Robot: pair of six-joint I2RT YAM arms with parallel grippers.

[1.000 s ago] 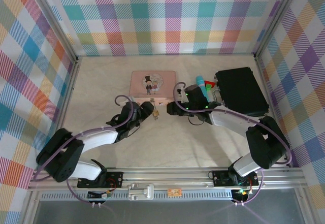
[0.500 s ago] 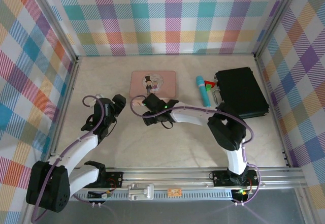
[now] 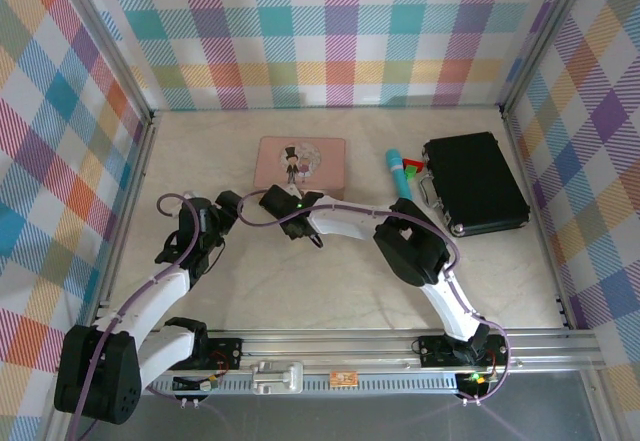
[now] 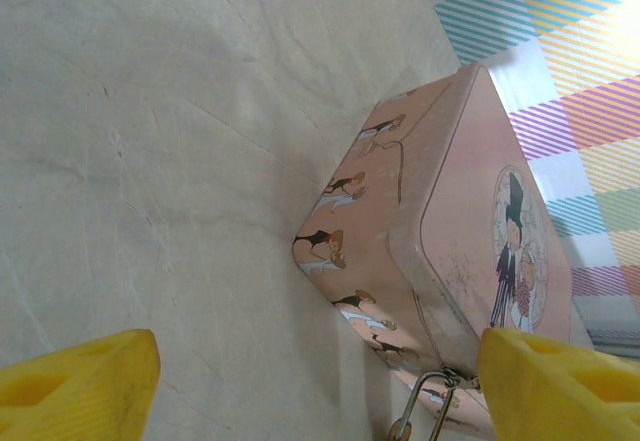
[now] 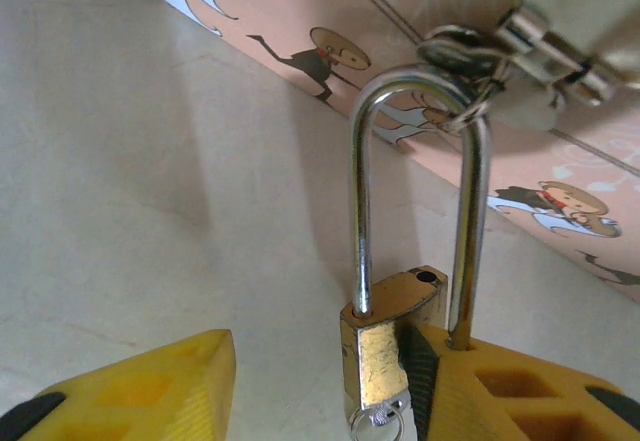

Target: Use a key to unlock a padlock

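Note:
The small brass padlock (image 5: pixel 385 346) hangs by its silver shackle (image 5: pixel 420 91) from the hasp on the front of the pink tin (image 3: pixel 302 164). One shackle leg sits in the body; the other stands outside it, beside an empty hole. The key (image 5: pixel 378 423), a silvery stub with a small ring, pokes from the padlock's underside. My right gripper (image 5: pixel 320 381) is open around the padlock: its right pad touches the body, its left finger (image 5: pixel 150 386) stands apart. My left gripper (image 4: pixel 320 391) is wide open over bare table left of the tin (image 4: pixel 450 221), with the shackle (image 4: pixel 425 406) near its right finger.
A teal tube (image 3: pixel 399 176) and a black case (image 3: pixel 475 183) lie right of the tin. My right arm (image 3: pixel 350 219) stretches leftward along the tin's front. Plaid walls close the back and both sides. Open table lies in front of both grippers.
My right gripper moved a little left and down to the padlock at the tin's front. My left gripper drew back left from the padlock and opened wider.

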